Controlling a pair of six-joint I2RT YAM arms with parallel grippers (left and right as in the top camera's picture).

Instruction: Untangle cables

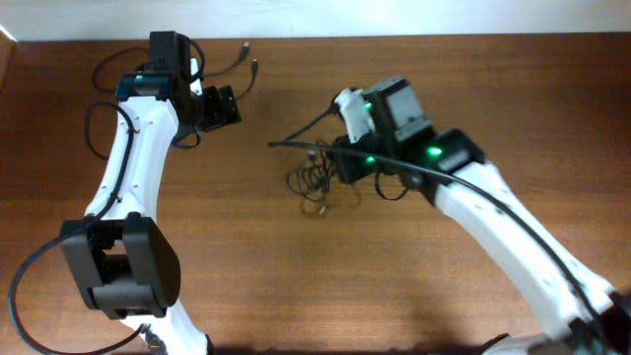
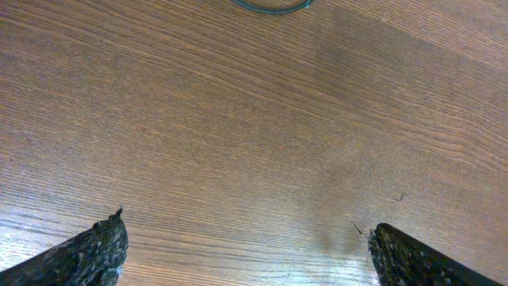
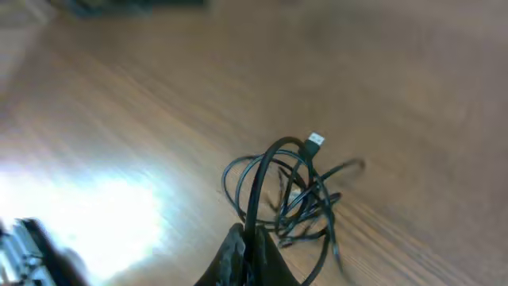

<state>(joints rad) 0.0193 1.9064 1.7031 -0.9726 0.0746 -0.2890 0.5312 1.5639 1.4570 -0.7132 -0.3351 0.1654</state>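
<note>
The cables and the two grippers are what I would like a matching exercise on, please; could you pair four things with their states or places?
Things:
1. left gripper
2. right gripper
3. cable bundle
4. plug

States or places:
A. open over the bare table
B. pale-tipped, at the end of one strand
C. shut on a strand of the bundle
D. knotted in a heap

Pairs: 1-A, 2-C, 3-D, 4-B
</note>
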